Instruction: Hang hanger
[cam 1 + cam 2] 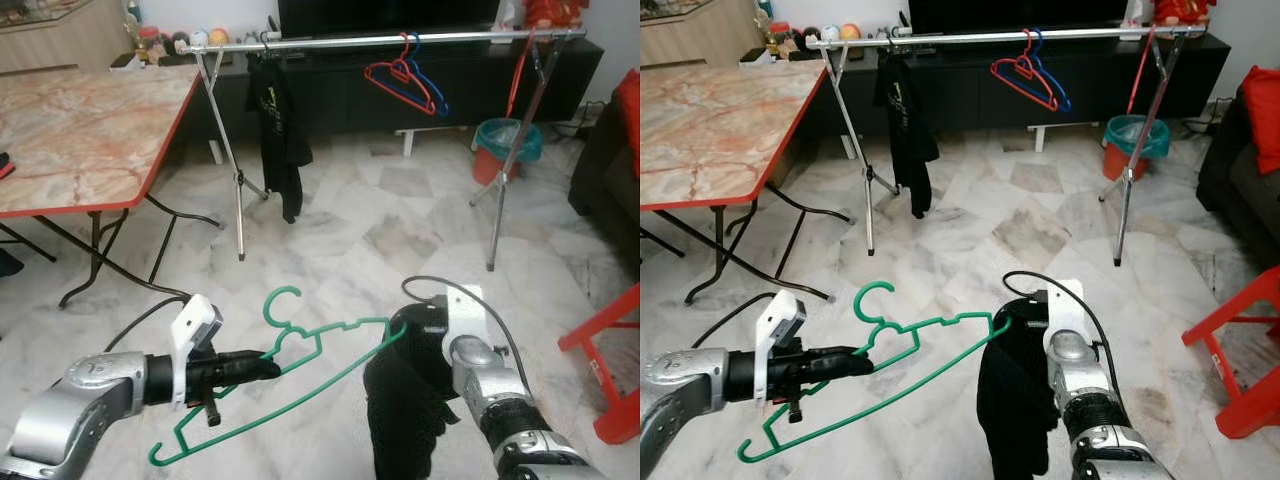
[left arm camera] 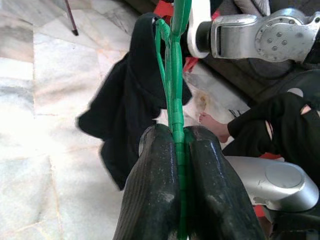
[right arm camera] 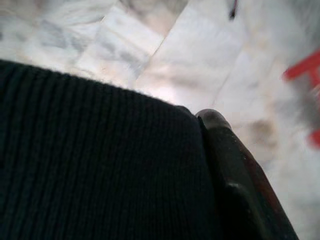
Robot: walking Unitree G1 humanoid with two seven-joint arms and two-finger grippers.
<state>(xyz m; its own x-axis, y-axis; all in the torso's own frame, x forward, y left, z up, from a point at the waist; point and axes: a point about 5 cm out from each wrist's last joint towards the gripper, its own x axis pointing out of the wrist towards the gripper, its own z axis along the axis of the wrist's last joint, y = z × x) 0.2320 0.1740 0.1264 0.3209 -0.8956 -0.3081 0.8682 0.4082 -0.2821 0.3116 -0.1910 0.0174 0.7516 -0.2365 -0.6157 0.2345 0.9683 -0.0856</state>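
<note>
Nearest the camera, well above the marble floor (image 1: 330,250), the left gripper (image 1: 262,366) has its jaws closed on the green hanger (image 1: 300,375), pinching the wire just below the hook; the left wrist view shows the two black fingers (image 2: 150,200) pressed together with the green wire between them. That hanger tilts, its hook up and its far shoulder reaching across to the right gripper (image 1: 405,340). A black garment (image 1: 405,410) hangs from the right gripper; in the right wrist view the ribbed black cloth lies against one finger (image 3: 235,170), and I cannot tell whether those jaws are open or closed. Beyond the green hanger stands a metal clothes rack (image 1: 380,40), carrying a black shirt (image 1: 278,130) and a red hanger (image 1: 400,80) beside a blue hanger (image 1: 436,95). Left of the rack is a marble-top table (image 1: 80,130) with red edging.
</note>
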